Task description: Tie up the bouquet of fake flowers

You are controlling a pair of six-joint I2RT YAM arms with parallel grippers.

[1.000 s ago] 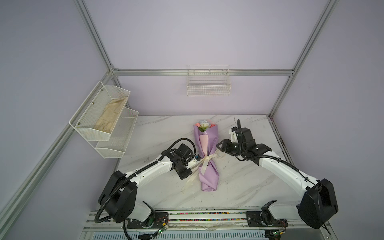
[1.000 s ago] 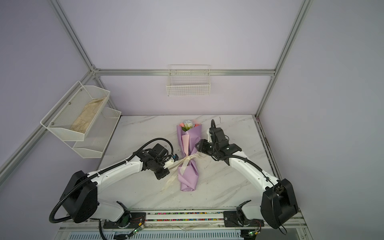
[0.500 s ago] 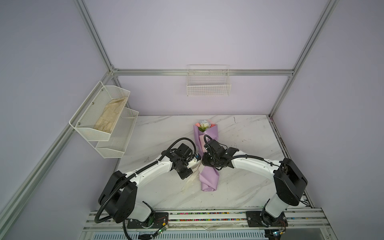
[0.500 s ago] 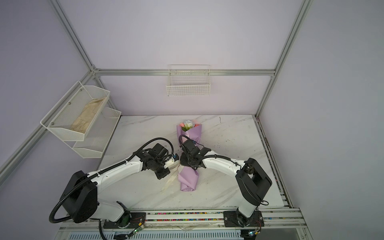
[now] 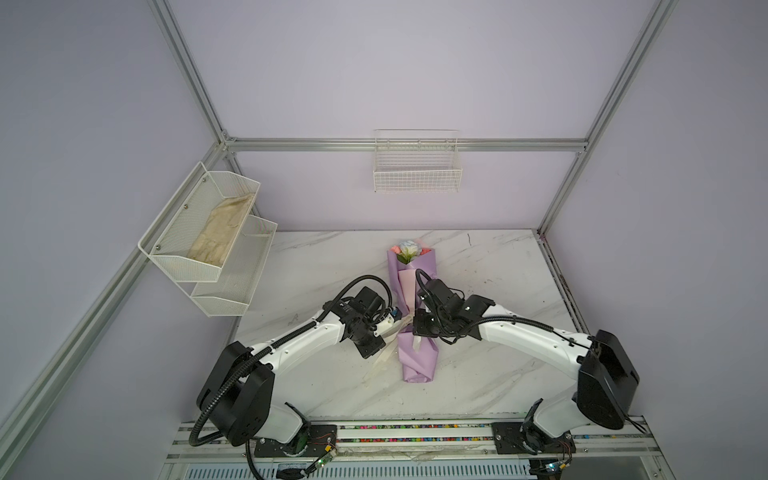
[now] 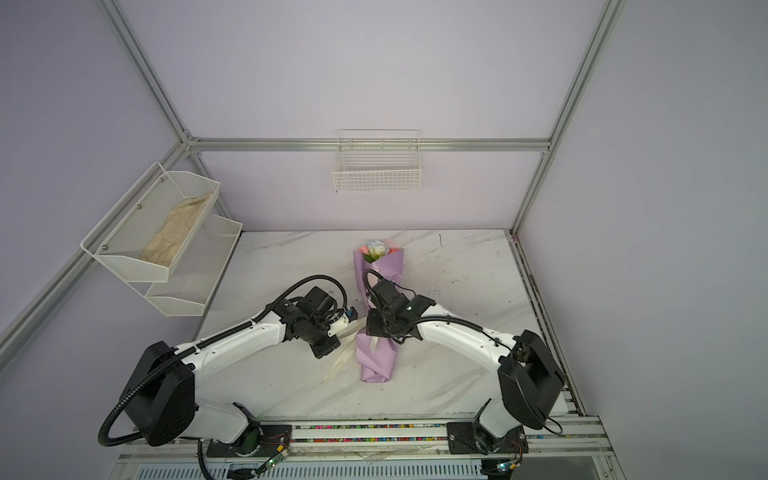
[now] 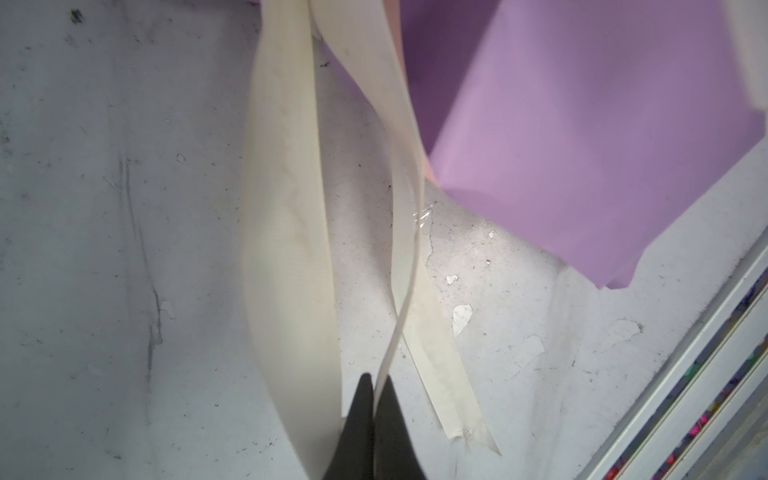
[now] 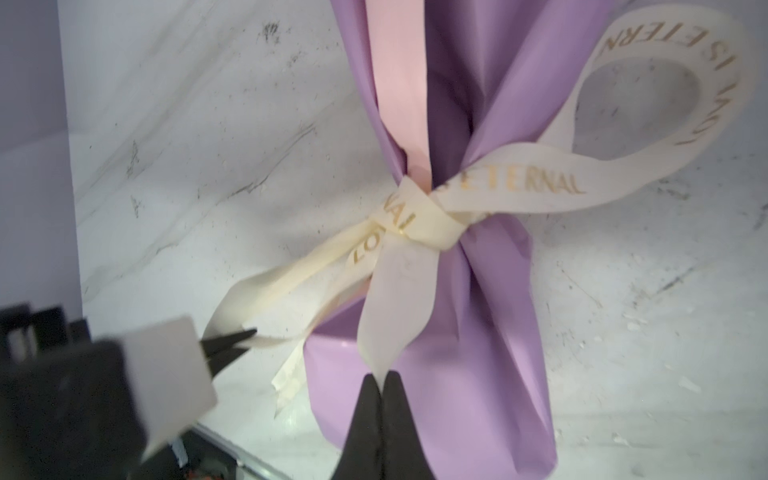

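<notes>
At the bouquet (image 8: 478,332), we see the left gripper (image 7: 376,386) and right gripper (image 8: 381,378) each pinching a strand of its knotted ribbon (image 8: 419,224).

Left arm (image 5: 307,340) and right arm (image 5: 523,332) flank the bouquet (image 5: 417,359); table (image 5: 498,266) behind lies bare.

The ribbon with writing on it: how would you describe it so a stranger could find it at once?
In the middle of the white marble table lies a lilac-wrapped bouquet. Around its pinched waist is knotted a cream ribbon with two loops. Gold capital letters printed along it set it apart from the plain lilac and pink paper.
</notes>
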